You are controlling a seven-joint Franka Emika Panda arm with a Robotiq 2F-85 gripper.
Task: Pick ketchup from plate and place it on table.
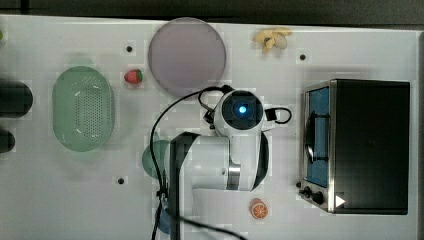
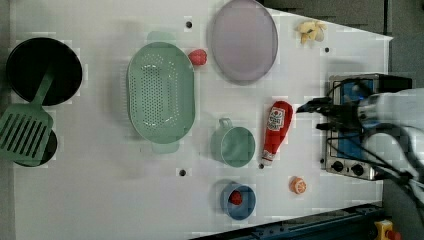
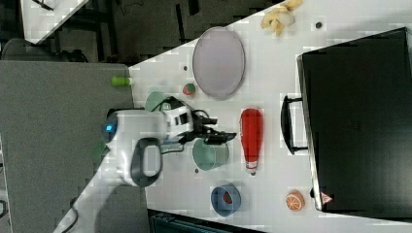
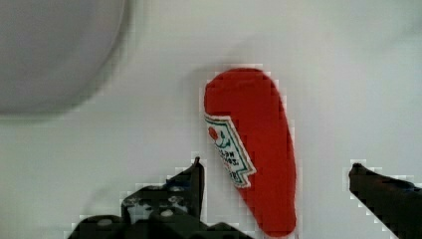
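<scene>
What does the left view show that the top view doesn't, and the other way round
Left view: the ketchup lying flat on the table, between the green mug and the toaster oven, clear of the plate; also the blue bowl, the black pan and the green spatula.

Top view: the arm from above, its blue light, and the oven's whole black top.

Both: plate, green basket, strawberry, orange slice and banana peel.

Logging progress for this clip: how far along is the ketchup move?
Done: the ketchup lies on its side on the table, off the bare plate. In hand: nothing; the gripper is open, fingers either side of the bottle. Left: apparently only pulling clear.
</scene>
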